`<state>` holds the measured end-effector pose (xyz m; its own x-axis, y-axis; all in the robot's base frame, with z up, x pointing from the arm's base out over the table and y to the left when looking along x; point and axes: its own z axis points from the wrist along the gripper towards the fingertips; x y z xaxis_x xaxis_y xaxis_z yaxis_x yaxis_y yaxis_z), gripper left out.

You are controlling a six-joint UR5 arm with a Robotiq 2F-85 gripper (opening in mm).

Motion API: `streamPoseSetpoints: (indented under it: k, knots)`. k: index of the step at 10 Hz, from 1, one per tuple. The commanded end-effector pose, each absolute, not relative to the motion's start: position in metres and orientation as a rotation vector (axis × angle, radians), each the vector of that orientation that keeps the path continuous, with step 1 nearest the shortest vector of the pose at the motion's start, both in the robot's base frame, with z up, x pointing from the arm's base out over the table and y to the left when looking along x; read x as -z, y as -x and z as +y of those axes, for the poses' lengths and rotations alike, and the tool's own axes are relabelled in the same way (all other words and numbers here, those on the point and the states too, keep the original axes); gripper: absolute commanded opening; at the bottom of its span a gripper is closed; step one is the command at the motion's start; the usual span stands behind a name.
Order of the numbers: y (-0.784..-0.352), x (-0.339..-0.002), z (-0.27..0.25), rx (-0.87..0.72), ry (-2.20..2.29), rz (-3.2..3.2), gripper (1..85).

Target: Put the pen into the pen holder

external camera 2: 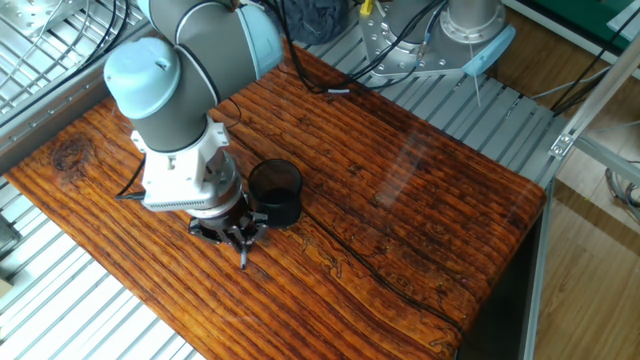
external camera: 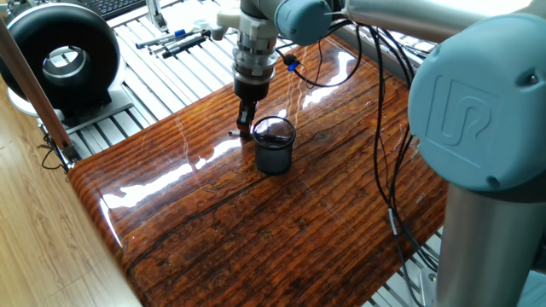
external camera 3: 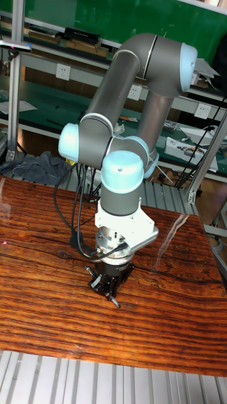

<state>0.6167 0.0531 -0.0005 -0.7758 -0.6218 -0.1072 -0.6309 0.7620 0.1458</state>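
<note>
The pen holder [external camera: 274, 145] is a small dark mesh cup standing upright on the glossy wooden table [external camera: 256, 230]; it also shows in the other fixed view [external camera 2: 276, 190]. My gripper [external camera: 246, 128] points straight down just left of the cup, low over the wood, almost touching its rim. Its fingers stand close together on the thin black pen [external camera 2: 245, 259], whose end pokes out below the gripper [external camera 2: 240, 240]. A short stub of the pen [external camera: 234, 134] shows beside the fingers. From the tall fixed view, the gripper [external camera 3: 110, 289] and the pen tip [external camera 3: 116, 303] show, while the arm hides the cup.
A big black round fan [external camera: 60, 53] stands at the far left on the metal slats. A group of markers [external camera: 175, 39] lies behind the table. A thin black cable [external camera 2: 350, 268] trails across the wood. The table's back edge [external camera 2: 300, 350] is near the gripper.
</note>
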Motion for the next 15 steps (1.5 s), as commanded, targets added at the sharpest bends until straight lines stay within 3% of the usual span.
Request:
streamPoseSetpoints:
  k: [1, 5, 9, 15]
  knots:
    - [-0.619, -0.006, 0.051, -0.272, 1.019, 2.889, 1.3]
    - [-0.613, -0.026, 0.052, -0.28, 1.009, 2.91, 1.3]
    - [-0.606, -0.036, 0.029, -0.115, 1.099, 2.962, 1.3]
    - [-0.589, -0.046, 0.034, -0.141, 1.001, 3.038, 1.3]
